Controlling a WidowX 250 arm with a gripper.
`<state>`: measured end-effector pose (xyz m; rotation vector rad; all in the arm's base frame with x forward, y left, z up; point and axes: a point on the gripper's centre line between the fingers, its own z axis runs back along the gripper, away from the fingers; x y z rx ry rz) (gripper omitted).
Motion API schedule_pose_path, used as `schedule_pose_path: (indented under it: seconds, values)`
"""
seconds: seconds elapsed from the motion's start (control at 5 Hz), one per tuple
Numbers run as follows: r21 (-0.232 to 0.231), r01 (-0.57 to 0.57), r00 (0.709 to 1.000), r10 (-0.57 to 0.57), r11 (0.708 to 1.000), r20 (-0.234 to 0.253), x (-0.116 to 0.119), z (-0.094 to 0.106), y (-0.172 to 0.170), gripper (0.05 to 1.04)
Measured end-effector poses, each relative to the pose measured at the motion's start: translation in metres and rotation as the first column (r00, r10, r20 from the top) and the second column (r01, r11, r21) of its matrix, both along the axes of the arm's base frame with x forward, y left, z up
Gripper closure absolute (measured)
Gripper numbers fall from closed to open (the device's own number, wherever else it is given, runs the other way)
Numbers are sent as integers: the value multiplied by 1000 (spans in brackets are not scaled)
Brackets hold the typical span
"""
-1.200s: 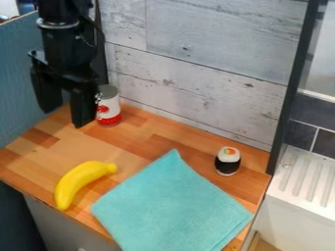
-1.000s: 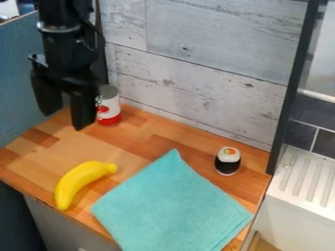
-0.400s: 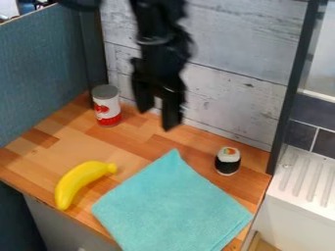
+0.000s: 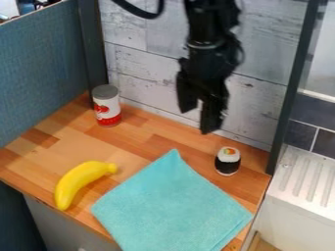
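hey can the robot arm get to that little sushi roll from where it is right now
Probably yes. The tool hangs open and empty above the counter near the sushi roll, with nothing visible between them. The teal cloth lies low beside the roll.

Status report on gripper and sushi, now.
Gripper open and empty, raised near wall. Toy sushi upright on counter. Cloth flat beside it; nothing visible between gripper and sushi.

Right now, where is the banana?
In the camera view, the yellow banana lies at the lower left of the wooden counter, just left of the turquoise cloth, near the counter's front edge.
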<state>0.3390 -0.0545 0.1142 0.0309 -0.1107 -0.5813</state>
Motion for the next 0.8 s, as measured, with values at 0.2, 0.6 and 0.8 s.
schedule_pose_path:
  seconds: [0.2,0.6,0.8]
  values:
    - [-45,90,996,-90,995,0,8,-7,-12,87]
    - [-57,160,985,-163,986,-49,23,-35,-19,87]
    - [-31,152,985,-154,988,-82,30,-46,-20,87]
